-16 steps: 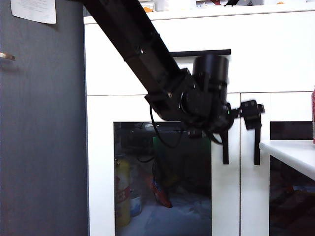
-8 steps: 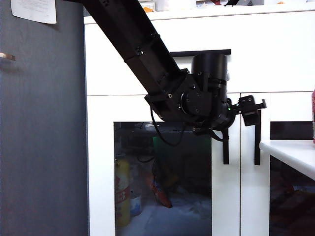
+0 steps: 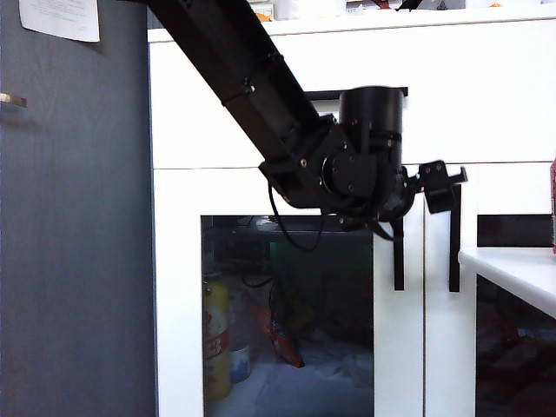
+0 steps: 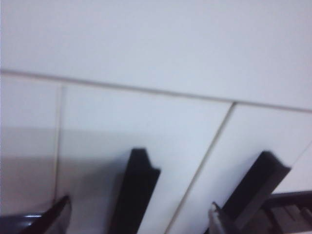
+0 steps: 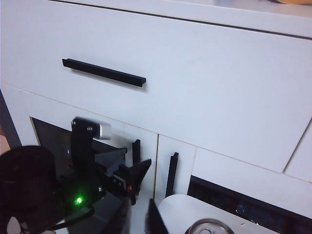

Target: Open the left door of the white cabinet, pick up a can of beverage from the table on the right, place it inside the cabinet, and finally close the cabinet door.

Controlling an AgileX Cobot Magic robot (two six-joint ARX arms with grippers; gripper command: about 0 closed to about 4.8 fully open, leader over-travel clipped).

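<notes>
The white cabinet (image 3: 486,104) has both glass doors closed. The left door (image 3: 178,287) carries a vertical black bar handle (image 3: 398,256) (image 4: 136,190). My left gripper (image 3: 439,187) (image 4: 139,219) is up against the door front, open, its fingertips (image 4: 58,214) straddling that handle without touching it. The right door's handle (image 4: 258,185) lies just outside the other finger. My right gripper (image 5: 140,222) hangs back from the cabinet, shut and empty, beside the table (image 5: 195,209). The can of beverage (image 5: 209,228) stands on the table next to it, showing only as a red sliver (image 3: 552,204) in the exterior view.
A wide drawer with a horizontal black handle (image 5: 104,72) runs above the doors. Through the left glass show a yellow bottle (image 3: 215,339) and a red packet (image 3: 282,334). A dark grey wall panel (image 3: 78,217) borders the cabinet on the left. The left arm (image 3: 234,69) crosses the cabinet front.
The left gripper has lifted slightly in front of the door handles and is still moving. Both doors remain closed.
</notes>
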